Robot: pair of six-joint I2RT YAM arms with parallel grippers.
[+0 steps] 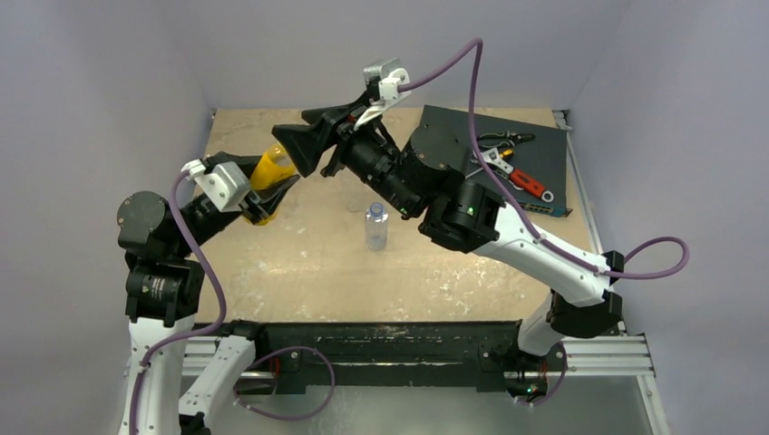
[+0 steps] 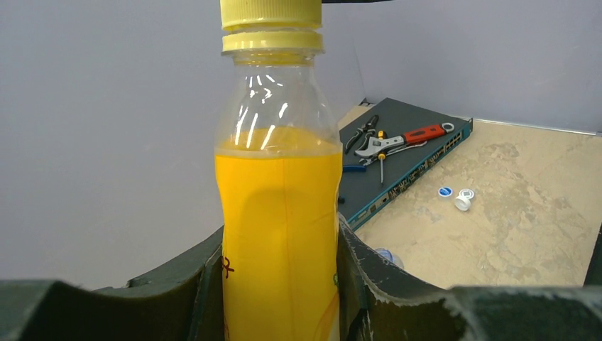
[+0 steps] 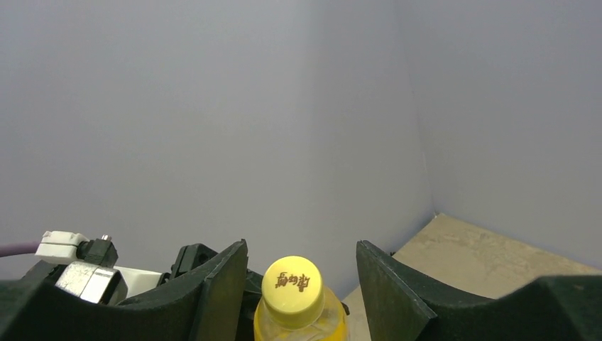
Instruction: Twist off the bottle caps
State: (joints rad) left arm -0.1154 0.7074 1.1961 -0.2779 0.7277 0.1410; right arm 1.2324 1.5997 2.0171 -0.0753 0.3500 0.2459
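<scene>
Left gripper (image 2: 280, 280) is clamping the bottle (image 2: 277, 199) by its body while the right gripper (image 3: 302, 256) is straddling its screwed-on cap (image 3: 292, 283), jaws apart and untouching, so closing off-centre is probably risking slipping, or spinning the bottle instead.

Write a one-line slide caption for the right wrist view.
Open right gripper straddles the yellow cap of the orange drink bottle, with gaps on both sides.

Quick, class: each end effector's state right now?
Left end effector: closed on the clear plastic bottle of orange-yellow liquid.
Right end effector: open around its round yellow plastic cap.
</scene>
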